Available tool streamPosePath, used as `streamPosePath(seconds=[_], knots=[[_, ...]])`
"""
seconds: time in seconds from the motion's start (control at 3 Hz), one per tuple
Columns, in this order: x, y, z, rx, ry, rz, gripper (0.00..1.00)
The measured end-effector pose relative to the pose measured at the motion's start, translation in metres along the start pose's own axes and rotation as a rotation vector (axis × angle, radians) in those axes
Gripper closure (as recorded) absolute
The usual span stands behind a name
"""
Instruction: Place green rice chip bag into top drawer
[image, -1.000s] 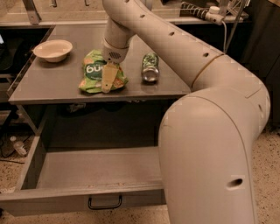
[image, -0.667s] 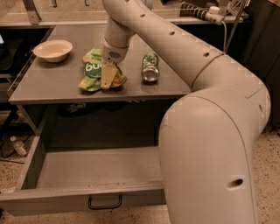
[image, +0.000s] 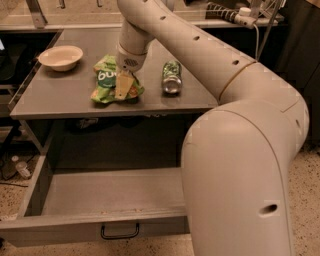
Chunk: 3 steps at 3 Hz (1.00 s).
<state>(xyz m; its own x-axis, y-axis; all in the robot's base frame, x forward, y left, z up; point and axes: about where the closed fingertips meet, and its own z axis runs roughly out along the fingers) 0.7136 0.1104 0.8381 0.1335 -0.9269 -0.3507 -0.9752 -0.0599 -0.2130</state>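
Drawer front comes nearest: the top drawer (image: 65, 231) stands pulled well out below the worktop (image: 55, 97), its flat grey panel carrying a small black handle (image: 120, 231) at the middle and its shallow inside open to view. At the right, just as near, the thick cream arm (image: 240, 165) of the robot fills the view from the bottom edge upward, then bends and reaches left and back over the worktop.

Beyond the drawer, on the grey worktop, lies the green rice chip bag (image: 106, 80), crumpled, left of the middle and not far from the front edge, its white lettering partly showing. The tool (image: 122, 89) is down on the right part of the bag and touches it; how far it is open, and whether it has hold of the bag, cannot be told.

Just right of the bag, apart from it, a green soda can (image: 171, 77) lies on its side with one end toward the camera. Farther back at the left, near the worktop's edge, a cream bowl (image: 60, 56) sits upright.
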Motion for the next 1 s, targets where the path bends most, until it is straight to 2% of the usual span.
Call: streamPosePath(seconds=[0.33,0.67,1.0], knots=[[-0.002,-0.001,-0.006,0.000,0.000,0.000,1.00],[-0.008,0.014,-0.023,0.019,-0.018,0.011,1.00],[-0.024,0.050,-0.061,0.043,0.002,0.006,1.00]])
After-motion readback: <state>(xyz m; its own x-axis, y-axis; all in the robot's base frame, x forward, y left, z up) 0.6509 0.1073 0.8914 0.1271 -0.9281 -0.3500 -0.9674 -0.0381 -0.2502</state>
